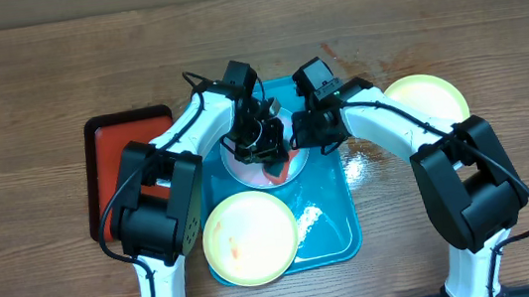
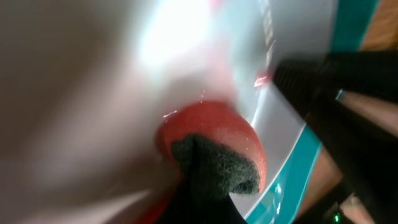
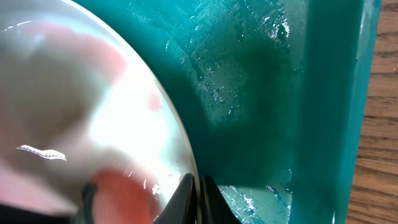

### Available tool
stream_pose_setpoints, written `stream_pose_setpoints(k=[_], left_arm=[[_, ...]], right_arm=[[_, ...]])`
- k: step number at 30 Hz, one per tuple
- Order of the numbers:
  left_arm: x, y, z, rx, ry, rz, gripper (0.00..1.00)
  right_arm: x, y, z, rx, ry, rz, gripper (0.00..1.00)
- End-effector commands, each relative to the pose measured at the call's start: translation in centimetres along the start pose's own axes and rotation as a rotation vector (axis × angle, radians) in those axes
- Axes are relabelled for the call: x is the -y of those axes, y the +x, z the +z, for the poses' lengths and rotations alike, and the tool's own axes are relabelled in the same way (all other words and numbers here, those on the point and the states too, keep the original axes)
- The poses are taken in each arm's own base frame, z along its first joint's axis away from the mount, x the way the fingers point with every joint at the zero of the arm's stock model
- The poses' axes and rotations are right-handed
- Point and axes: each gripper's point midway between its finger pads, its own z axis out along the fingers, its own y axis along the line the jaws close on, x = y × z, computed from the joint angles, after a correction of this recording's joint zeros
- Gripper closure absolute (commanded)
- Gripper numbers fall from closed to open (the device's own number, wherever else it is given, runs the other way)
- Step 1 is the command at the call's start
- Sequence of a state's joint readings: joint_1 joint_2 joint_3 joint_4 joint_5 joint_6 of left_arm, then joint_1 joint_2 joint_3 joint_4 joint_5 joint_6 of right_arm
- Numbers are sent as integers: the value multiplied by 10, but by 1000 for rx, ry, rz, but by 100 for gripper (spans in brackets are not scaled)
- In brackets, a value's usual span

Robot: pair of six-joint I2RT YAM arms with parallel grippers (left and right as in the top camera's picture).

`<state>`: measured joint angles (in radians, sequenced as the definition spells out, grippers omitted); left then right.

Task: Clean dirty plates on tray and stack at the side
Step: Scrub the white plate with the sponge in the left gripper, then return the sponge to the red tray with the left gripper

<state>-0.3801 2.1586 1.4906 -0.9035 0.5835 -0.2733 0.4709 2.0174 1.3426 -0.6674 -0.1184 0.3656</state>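
Left claw (image 1: 266, 154) pinching sponge (image 2: 217, 137) on plate (image 3: 93, 93), right claw (image 3: 198, 190) nipping plate rim — tray (image 3: 329, 93) beneath

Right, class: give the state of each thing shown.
Turquoise tray: wet, sudsy.
Middle plate: wet, red-smeared.
Front plate: faintly smeared, untouched.
Side plate: off tray, looks clean.
Sponge: pressed on middle plate.
Left gripper: shut on sponge.
Right gripper: shut on middle plate's rim.
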Motion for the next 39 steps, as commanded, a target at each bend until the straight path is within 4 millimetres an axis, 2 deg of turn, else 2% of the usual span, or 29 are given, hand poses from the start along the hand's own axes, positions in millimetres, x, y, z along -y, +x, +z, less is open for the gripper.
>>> stream_pose_setpoints(k=[1, 4, 8, 9, 12, 17, 20, 23, 25, 28, 30, 32, 35, 39], left_arm=[[-15, 20, 12, -84, -38, 4, 96], [-40, 18, 6, -63, -183, -16, 96], [-83, 9, -15, 7, -397, -85, 96], [-102, 4, -28, 45, -477, -131, 96], [-137, -1, -54, 105, -583, -236, 96], [-176, -9, -84, 192, -697, -340, 96], [-177, -15, -91, 220, -695, -358, 96], [-166, -22, -104, 265, -671, -389, 96], [-140, -32, -115, 308, -562, -373, 96], [-109, -35, -127, 340, -434, -319, 96], [-95, -33, -138, 356, -393, -286, 96], [-89, -25, -152, 370, -396, -267, 96], [-98, -11, -172, 372, -443, -280, 96], [-145, 14, -195, 344, -598, -390, 96]], right_arm=[[6, -4, 1, 17, 24, 16, 96], [6, -4, 1, 18, 24, 34, 96], [7, -4, 1, 17, 25, 34, 96], [7, -4, 1, 17, 25, 34, 96], [7, -4, 1, 17, 25, 34, 96], [7, -4, 1, 17, 25, 34, 96], [7, -4, 1, 16, 25, 34, 96], [7, -3, 1, 13, 27, 34, 96], [7, -3, 1, 13, 27, 34, 96], [7, -3, 1, 11, 28, 34, 96], [8, -2, 1, 8, 30, 34, 96], [9, 0, 1, 2, 33, 32, 96], [10, 2, 1, -7, 41, 29, 96], [11, 4, 1, -15, 45, 30, 96]])
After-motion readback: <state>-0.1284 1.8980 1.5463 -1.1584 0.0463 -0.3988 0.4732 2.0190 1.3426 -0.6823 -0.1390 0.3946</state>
